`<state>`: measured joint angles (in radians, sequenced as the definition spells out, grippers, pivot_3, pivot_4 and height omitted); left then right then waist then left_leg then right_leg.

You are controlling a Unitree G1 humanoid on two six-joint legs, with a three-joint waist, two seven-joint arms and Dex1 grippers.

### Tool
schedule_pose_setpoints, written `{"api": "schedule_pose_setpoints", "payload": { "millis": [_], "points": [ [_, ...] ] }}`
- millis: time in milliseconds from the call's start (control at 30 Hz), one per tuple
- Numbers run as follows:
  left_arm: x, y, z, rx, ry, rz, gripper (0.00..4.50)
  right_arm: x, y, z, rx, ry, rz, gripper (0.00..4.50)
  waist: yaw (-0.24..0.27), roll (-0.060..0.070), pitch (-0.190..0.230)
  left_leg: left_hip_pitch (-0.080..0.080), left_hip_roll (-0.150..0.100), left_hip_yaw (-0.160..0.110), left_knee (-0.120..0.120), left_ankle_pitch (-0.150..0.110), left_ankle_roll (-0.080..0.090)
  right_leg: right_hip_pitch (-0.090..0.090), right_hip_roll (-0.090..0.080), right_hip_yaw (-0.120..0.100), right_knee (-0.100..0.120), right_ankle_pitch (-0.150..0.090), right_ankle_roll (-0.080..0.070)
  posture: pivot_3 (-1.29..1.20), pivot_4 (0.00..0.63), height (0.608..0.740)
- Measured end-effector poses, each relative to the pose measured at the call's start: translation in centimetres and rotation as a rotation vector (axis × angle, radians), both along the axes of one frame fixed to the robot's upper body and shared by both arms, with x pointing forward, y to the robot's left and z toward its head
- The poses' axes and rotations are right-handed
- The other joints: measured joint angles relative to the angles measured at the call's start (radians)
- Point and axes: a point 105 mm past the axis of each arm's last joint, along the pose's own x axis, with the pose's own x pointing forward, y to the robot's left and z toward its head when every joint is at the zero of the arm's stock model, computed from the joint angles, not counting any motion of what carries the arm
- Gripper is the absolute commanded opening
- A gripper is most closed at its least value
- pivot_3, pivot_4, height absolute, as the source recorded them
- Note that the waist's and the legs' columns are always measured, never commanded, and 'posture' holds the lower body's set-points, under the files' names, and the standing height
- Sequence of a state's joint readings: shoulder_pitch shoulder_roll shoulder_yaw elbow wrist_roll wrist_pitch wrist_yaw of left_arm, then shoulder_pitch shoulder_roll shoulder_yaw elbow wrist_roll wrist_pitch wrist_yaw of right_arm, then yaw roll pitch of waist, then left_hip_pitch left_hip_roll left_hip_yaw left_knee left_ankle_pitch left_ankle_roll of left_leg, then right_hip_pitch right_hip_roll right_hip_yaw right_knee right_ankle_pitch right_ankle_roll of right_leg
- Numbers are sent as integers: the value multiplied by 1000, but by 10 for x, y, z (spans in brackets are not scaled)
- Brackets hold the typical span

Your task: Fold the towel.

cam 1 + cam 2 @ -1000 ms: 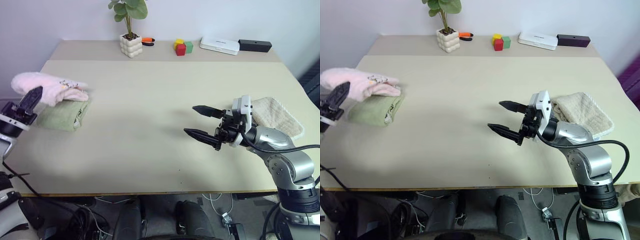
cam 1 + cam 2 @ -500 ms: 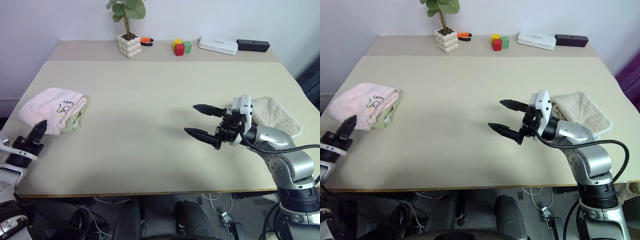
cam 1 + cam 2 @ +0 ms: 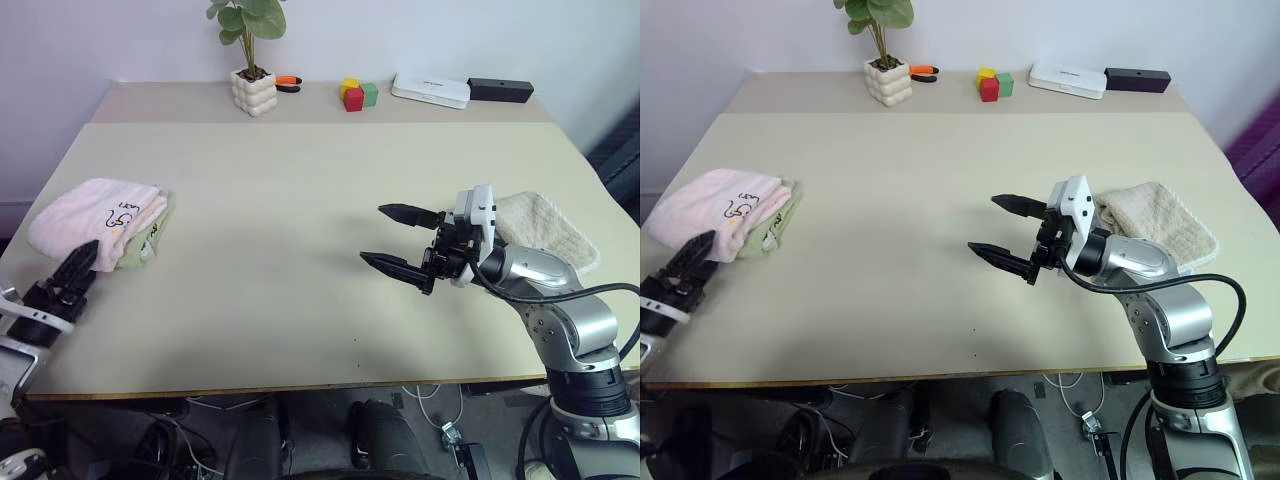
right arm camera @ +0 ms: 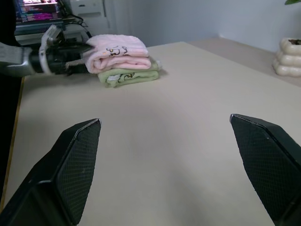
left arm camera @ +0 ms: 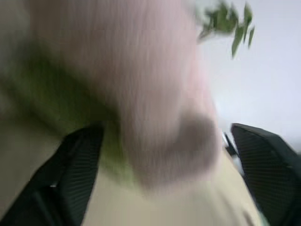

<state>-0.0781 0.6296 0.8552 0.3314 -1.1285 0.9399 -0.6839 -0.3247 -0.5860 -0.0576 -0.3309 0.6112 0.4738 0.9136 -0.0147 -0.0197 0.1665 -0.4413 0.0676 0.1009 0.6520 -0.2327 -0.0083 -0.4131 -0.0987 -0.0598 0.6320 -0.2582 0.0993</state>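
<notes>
My left gripper (image 3: pixel 75 272) stands at the table's (image 3: pixel 300 220) near left corner in the left eye view, right at the pink towel (image 3: pixel 92 218); its fingers point toward the towel, whose near edge is between them. How wide they stand is hard to judge from this angle. The towel lies folded on top of a green towel (image 3: pixel 148 240), close to the left edge. My right gripper (image 3: pixel 393 238) hovers over the bare middle of the table with its two fingers spread wide, gripping nothing. A cream towel (image 3: pixel 545 230) lies just behind that arm.

Right eye view: same arrangement. Along the far edge stand a potted plant (image 3: pixel 883 60), coloured blocks (image 3: pixel 990 84), a white box (image 3: pixel 1067 79) and a dark box (image 3: pixel 1137 78).

Left wrist view: my left fingers (image 5: pixel 77 165) stand far apart, with the blurred pink towel and the green one under it lying beyond and between them. Whether they touch it, I cannot tell.

Right wrist view: my right fingers (image 4: pixel 75 160) are fully apart over bare tabletop. Across the table, the stacked pink and green towels sit with my left gripper at their side.
</notes>
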Motion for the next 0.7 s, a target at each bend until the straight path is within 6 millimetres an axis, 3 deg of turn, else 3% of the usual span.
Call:
{"api": "schedule_pose_setpoints", "payload": {
  "millis": [100, 233, 300, 433, 567, 633, 700],
  "points": [
    [-9, -10, 1, -30, 20, -66, 4464, 1, 1, -1, 5, 6, 1, 4500, 3, 0, 0, 0, 0, 0, 0, 0, 0, 0, 0, 0, 0, 0, 0, 0, 150, 735],
    [-24, -12, 4, 19, 46, -91, 4464, 2, 1, -3, 5, 11, -2, 4500, 0, 0, 0, 0, 0, 0, 0, 0, 0, 0, -1, 0, 0, -2, -3, 0, 150, 735],
    [-34, -23, 4, 79, 38, -145, 4464, 2, 0, -5, 5, 18, -2, 4500, 0, 0, 0, 0, 0, 0, -1, 0, 0, -1, -2, 0, 0, -2, -3, 0, 150, 735],
    [-38, -76, 21, 164, -101, -392, 4464, 1, -3, -4, 3, 21, 16, 4500, 12, 1, 0, 0, -1, 0, 0, 0, -1, -2, -4, 0, -1, -2, -5, 0, 150, 735],
    [-29, -142, 24, 566, -221, -647, 4464, -4, -12, -4, 4, 26, 25, 4500, 20, 3, -1, 0, -2, 2, -1, -1, 0, -1, -5, 2, -3, -2, -7, 0, 150, 735],
    [-17, -168, 34, 630, -339, -684, 4464, -6, -12, -7, 5, 38, 29, 4500, 23, 3, -1, 0, -2, 3, 0, 0, 0, -1, -4, 2, -2, -2, -7, 0, 150, 735],
    [-2, -182, 56, 651, -456, -664, 4464, -7, -10, -7, 6, 36, 42, 4500, 25, 3, -1, 0, -1, 2, 0, 0, 0, -1, -2, 2, -1, -2, -7, 0, 150, 735]
  ]
}}
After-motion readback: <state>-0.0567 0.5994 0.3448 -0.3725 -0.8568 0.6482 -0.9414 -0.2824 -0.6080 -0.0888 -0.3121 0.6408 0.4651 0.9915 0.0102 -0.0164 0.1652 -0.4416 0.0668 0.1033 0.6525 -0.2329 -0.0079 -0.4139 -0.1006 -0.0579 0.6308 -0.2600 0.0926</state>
